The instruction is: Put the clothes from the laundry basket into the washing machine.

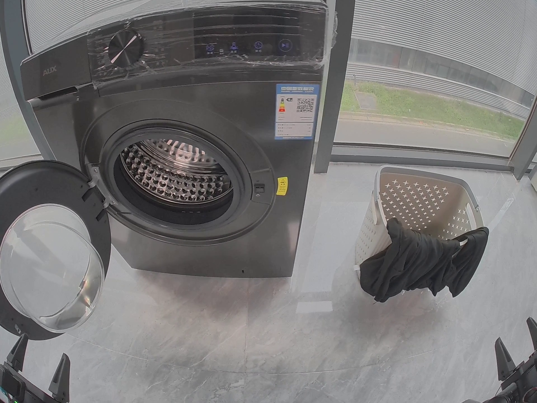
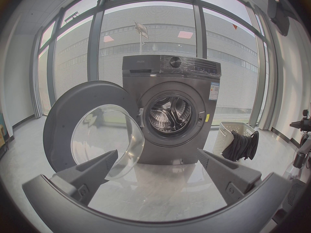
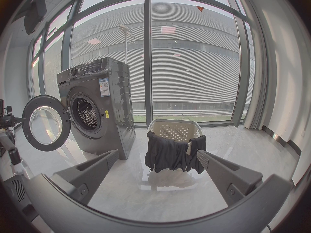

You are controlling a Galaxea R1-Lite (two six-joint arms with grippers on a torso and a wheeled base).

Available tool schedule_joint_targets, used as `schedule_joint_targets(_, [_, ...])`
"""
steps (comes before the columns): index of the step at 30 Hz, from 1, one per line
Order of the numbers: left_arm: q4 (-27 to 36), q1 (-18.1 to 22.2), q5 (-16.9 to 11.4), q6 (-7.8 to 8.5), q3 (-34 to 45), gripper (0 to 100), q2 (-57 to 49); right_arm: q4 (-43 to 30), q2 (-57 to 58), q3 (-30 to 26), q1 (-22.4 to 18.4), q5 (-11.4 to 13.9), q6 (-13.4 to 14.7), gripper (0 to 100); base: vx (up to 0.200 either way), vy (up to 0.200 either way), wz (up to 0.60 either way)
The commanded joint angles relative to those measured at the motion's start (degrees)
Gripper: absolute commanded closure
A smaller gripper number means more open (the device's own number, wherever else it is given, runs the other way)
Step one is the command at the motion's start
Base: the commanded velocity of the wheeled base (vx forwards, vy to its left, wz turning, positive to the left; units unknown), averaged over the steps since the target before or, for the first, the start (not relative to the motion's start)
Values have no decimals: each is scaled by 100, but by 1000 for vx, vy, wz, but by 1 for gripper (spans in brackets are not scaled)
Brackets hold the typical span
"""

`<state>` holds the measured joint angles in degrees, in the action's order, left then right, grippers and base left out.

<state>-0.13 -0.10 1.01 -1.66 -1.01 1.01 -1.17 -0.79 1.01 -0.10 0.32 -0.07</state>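
My left hand (image 1: 42, 355) sits in the lower left corner of the head view, its two dark fingers spread wide, holding nothing and touching nothing, just under the swung-open door (image 1: 33, 191) of the washing machine (image 1: 224, 141). My right hand (image 1: 516, 340) is in the lower right corner, spread just as wide and carrying nothing, over the pale marble floor (image 1: 251, 331). The clothes (image 1: 414, 261), dark and crumpled, hang over the near rim of the white laundry basket (image 1: 425, 197) at centre right, well apart from both hands and to the right of the machine. The steel drum (image 1: 173, 169) shows through the round opening left of centre. A blue-and-white label (image 1: 296, 110) with a square code is stuck on the upper right of the machine's front, and a small yellow sticker (image 1: 282, 186) sits beside the opening. Its print is too small for me to read. Clear film (image 1: 235, 46) wraps the control panel next to the dial (image 1: 125, 47).
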Motion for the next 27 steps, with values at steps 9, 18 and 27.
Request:
schedule_joint_targets(9, [-4,1,4,-1,84,0,-75,3,79,-48,1,3,-1,0,0,-200,0])
schedule_joint_targets(18, [-4,1,4,-1,84,0,-75,3,79,-57,1,3,-1,0,0,-133,0])
schedule_joint_targets(27, [-13,1,-13,69,84,0,-75,3,79,-57,1,-5,7,0,0,0,0])
